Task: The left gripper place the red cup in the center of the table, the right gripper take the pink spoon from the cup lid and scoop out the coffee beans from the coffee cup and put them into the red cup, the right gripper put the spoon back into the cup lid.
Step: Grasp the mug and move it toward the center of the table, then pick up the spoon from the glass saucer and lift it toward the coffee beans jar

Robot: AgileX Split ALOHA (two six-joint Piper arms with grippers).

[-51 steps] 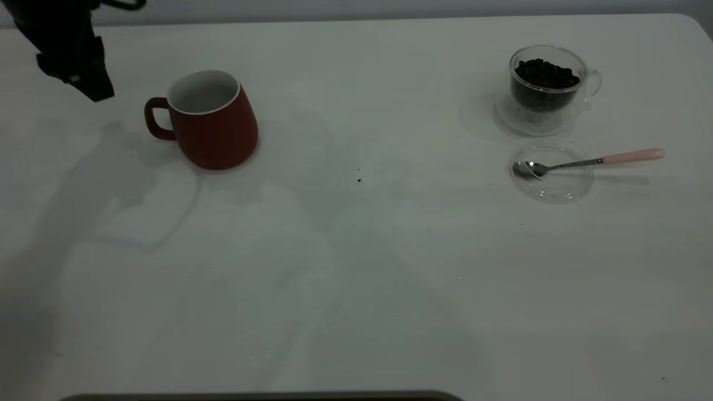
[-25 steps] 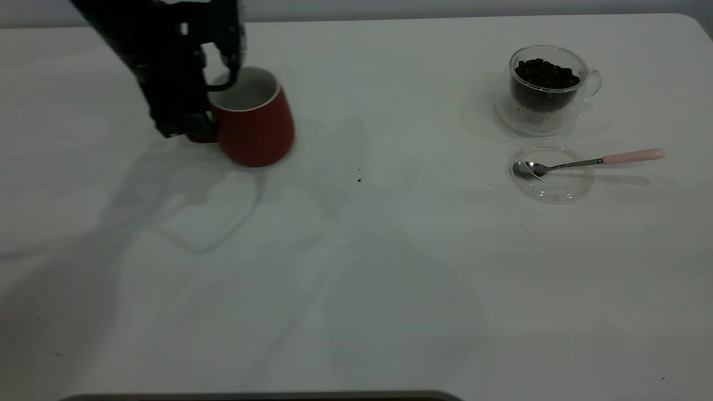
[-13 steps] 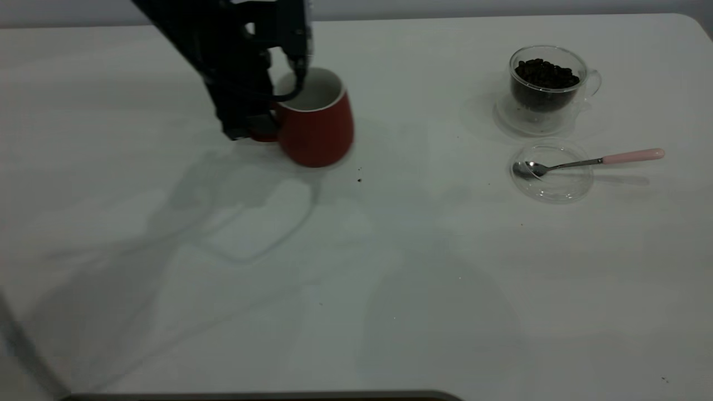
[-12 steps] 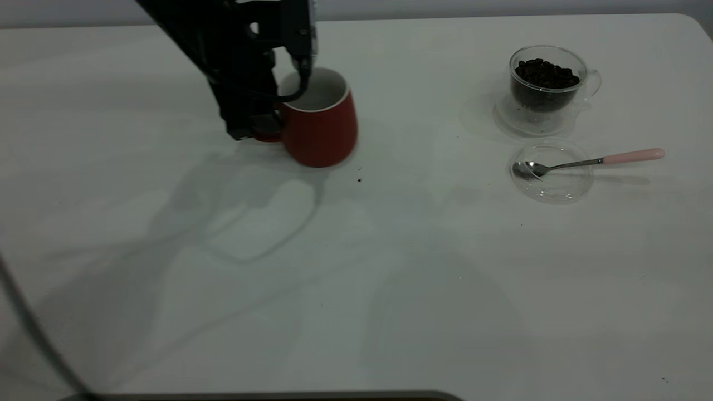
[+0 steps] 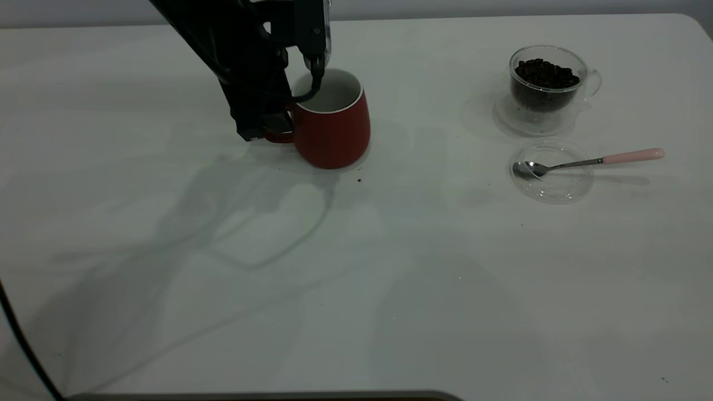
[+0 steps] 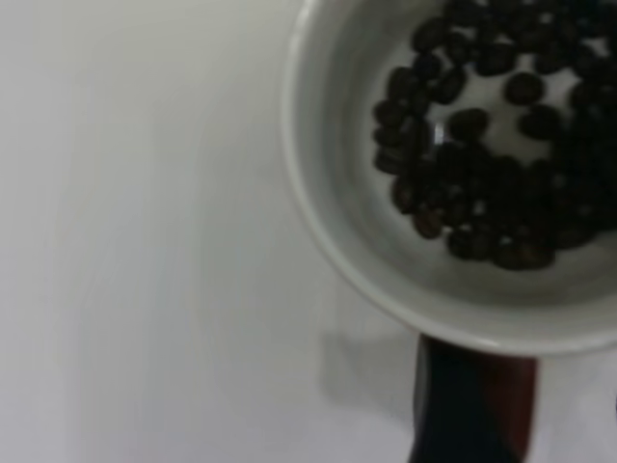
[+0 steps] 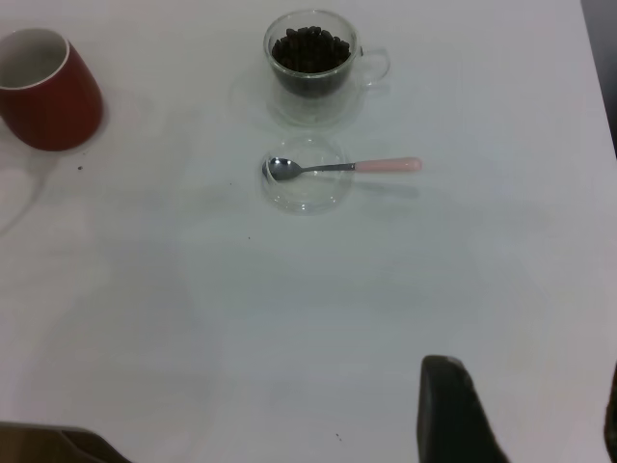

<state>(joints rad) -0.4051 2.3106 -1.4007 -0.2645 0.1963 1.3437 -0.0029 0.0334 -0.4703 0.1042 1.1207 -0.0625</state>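
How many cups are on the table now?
2. The red cup, held by the left gripper, stands near the middle; the glass coffee cup stands far right on its saucer.

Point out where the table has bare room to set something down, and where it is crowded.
Bare: the table's whole near half, and the stretch between the red cup and the coffee cup. Crowded: the far right, where coffee cup, cup lid and pink spoon sit close, and around the left end effector at the red cup's handle.
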